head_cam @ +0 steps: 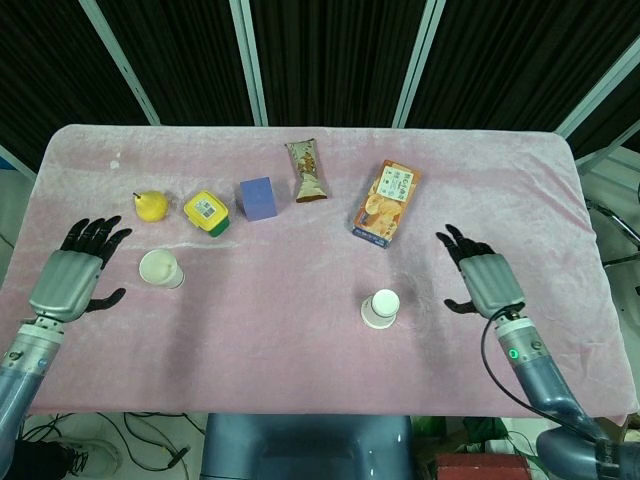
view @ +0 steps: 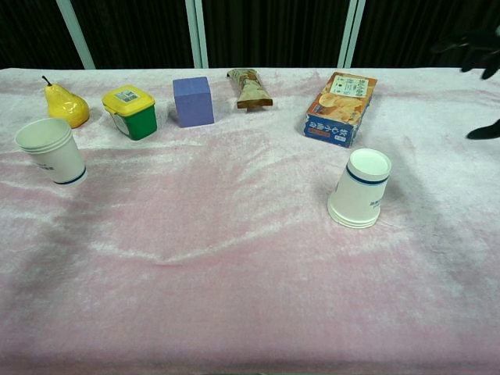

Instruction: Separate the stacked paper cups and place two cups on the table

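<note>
Two white paper cups with blue bands stand apart on the pink cloth. The left cup (head_cam: 161,268) (view: 52,151) is upright, mouth up. Mouth down stands the right cup (head_cam: 380,308) (view: 361,188). My left hand (head_cam: 73,279) hovers open to the left of the upright cup, fingers spread, holding nothing. My right hand (head_cam: 486,281) is open well to the right of the inverted cup. In the chest view only dark fingertips (view: 471,43) of the right hand show at the top right edge.
Along the back lie a yellow pear (head_cam: 150,205), a yellow-lidded green tub (head_cam: 206,212), a blue cube (head_cam: 257,197), a snack bar wrapper (head_cam: 306,170) and an orange box (head_cam: 386,203). The pink cloth (head_cam: 300,330) covers the table.
</note>
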